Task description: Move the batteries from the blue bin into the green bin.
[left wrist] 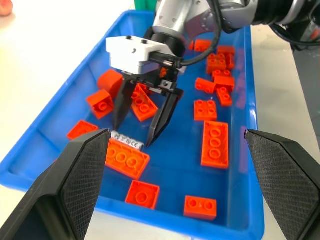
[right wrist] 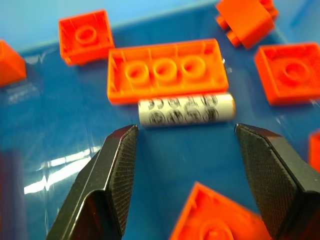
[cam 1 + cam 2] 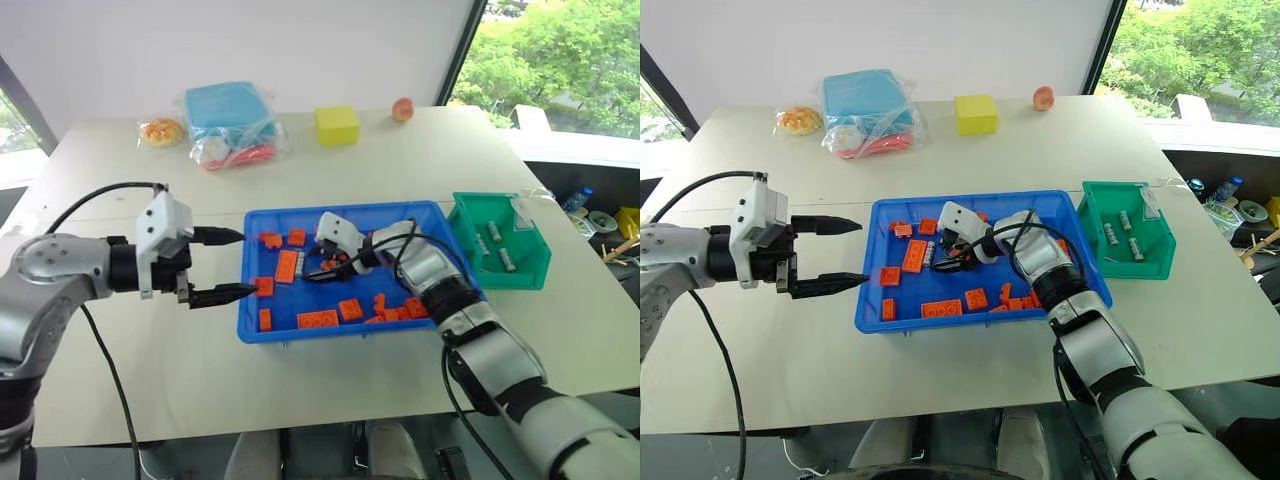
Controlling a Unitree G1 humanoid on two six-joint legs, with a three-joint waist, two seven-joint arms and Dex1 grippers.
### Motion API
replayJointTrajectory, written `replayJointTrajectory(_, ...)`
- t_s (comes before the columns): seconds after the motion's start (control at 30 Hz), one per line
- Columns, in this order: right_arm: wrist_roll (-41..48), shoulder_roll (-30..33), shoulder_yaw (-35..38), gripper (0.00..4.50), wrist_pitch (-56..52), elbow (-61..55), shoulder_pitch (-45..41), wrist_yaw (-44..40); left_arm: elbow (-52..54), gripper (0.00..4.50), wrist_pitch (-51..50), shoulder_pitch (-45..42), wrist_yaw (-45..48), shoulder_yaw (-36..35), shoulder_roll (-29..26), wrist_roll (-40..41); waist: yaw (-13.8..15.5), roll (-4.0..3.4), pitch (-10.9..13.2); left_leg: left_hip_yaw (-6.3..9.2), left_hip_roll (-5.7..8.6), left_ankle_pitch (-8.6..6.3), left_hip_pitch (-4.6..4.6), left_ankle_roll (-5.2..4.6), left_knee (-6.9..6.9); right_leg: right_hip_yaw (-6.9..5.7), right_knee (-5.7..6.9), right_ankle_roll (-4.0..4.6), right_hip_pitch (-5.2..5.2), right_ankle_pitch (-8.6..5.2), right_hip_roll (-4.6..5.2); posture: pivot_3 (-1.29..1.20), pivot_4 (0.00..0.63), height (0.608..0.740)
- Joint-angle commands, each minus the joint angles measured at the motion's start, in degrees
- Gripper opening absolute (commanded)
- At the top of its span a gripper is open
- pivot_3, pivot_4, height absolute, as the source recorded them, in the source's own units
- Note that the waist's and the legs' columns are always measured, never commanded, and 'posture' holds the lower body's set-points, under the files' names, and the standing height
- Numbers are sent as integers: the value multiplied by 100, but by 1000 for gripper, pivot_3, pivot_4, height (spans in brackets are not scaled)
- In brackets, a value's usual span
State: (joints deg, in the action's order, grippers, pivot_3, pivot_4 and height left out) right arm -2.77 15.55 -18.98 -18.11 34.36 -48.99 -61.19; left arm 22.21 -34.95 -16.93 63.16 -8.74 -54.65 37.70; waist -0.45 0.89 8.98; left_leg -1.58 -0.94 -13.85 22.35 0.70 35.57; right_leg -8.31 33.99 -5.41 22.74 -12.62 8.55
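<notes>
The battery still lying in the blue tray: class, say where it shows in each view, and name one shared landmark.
Left eye view: battery right of a long orange brick, mid-tray.
Right eye view: same spot.
Left wrist view: between the right tool's tips.
Right wrist view: centre, below the long orange brick.
Landmark: that brick.

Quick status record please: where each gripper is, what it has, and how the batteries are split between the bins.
right gripper: open, down in the blue bin, fingers either side of a battery, not yet closed on it
left gripper: open, holding nothing, at the blue bin's left edge
green bin: three batteries inside
blue bin contents: one battery seen, lying beside a long orange brick, among other bricks
</notes>
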Motion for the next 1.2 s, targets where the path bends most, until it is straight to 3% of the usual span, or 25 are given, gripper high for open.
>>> replayJointTrajectory(0.03, 402, 414, 568, 3185, -758, -1350, 211, 62, 56, 4500, 61, -163, 22, 25, 45, 27, 6, -1, 2, 1, -1, 0, 2, 0, 0, 0, 0, 0, 1, 0, 1, 0, 150, 704)
replayJointTrajectory(0.17, 1062, 1021, 1090, 3185, -1830, -2880, 760, -136, -177, 4500, 232, -229, 174, 162, 80, -111, 13, 5, -2, 3, -1, 0, 5, 0, 1, 0, 0, 0, 1, 1, 3, 0, 150, 704)
replayJointTrajectory(0.37, 890, 538, 674, 3185, -1673, -2241, 362, 270, -457, 4500, 260, -610, 257, 322, 159, -213, -60, 20, -10, -4, -17, -2, -5, 2, -3, -9, -1, 9, 14, -8, -3, 0, 150, 704)
replayJointTrajectory(0.47, 724, 233, 442, 4006, -1277, -1815, 160, 467, -427, 4500, 254, -544, 296, 262, 121, -214, -34, 12, -5, -5, -21, 0, -1, 0, -8, -9, 2, -1, 20, -1, -2, 0, 150, 704)
replayJointTrajectory(0.5, 700, 182, 388, 4475, -1180, -1727, 122, 482, -414, 4500, 251, -522, 304, 243, 111, -213, -27, 14, -6, -7, -17, 0, 2, 0, -10, -9, 2, 0, 23, 0, -2, 0, 150, 704)
replayJointTrajectory(0.83, 338, -24, -131, 4475, -72, -599, -114, 187, 24, 4500, 56, -98, 162, -78, -26, -67, -16, 11, -2, 2, -6, -1, 4, 0, 6, -7, -1, 5, 29, -3, 3, 0, 150, 704)
replayJointTrajectory(1.2, 54, -340, -162, 4475, 685, 574, -312, 286, 212, 4500, -69, 37, 50, -228, -68, 14, -28, 11, -2, 2, -2, 0, 3, 0, 4, -4, 5, -1, 12, 1, -1, 0, 150, 704)
